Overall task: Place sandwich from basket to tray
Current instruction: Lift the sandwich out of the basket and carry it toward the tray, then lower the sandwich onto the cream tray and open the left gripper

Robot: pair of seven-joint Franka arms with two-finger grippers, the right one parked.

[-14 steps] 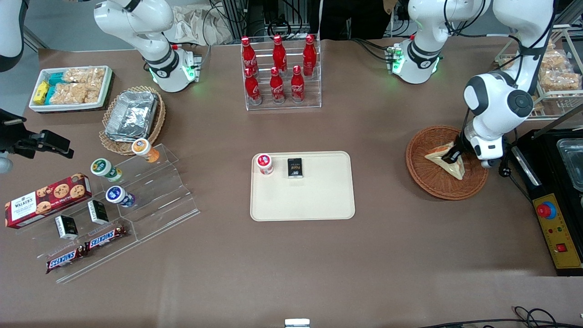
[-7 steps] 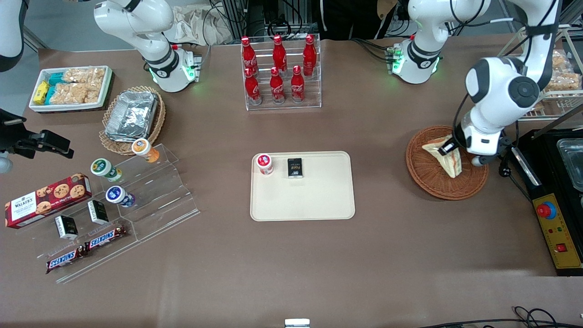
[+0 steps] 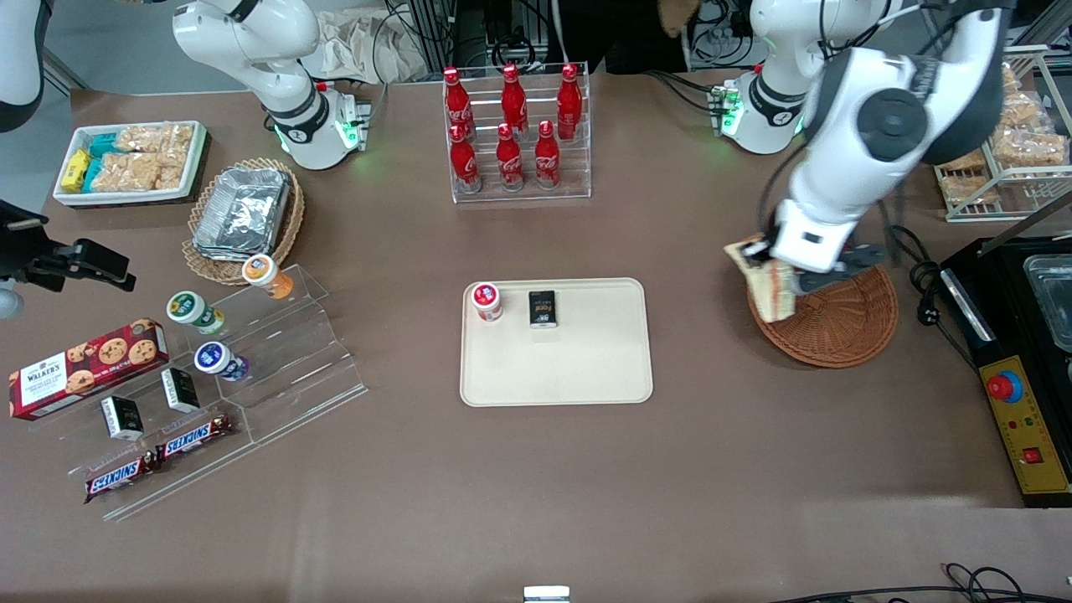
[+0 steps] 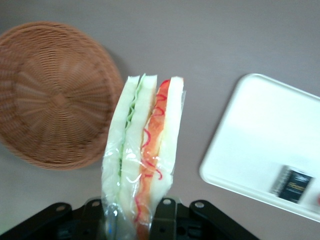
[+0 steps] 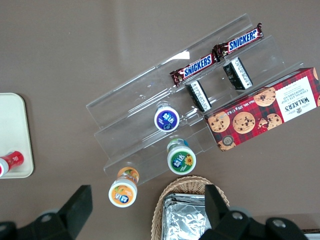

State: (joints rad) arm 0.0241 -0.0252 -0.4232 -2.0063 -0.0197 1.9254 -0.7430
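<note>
I have the sandwich (image 4: 142, 160) pinched between the fingers of the gripper (image 3: 775, 280), lifted clear of the basket (image 3: 842, 322) and hanging over its rim on the side facing the tray (image 3: 586, 368). The pick is done, I judge. What's left: carry it across the bare table, then set it on the tray's open part, nearer the camera than the small cup (image 3: 487, 301) and dark packet (image 3: 543, 308).
</note>
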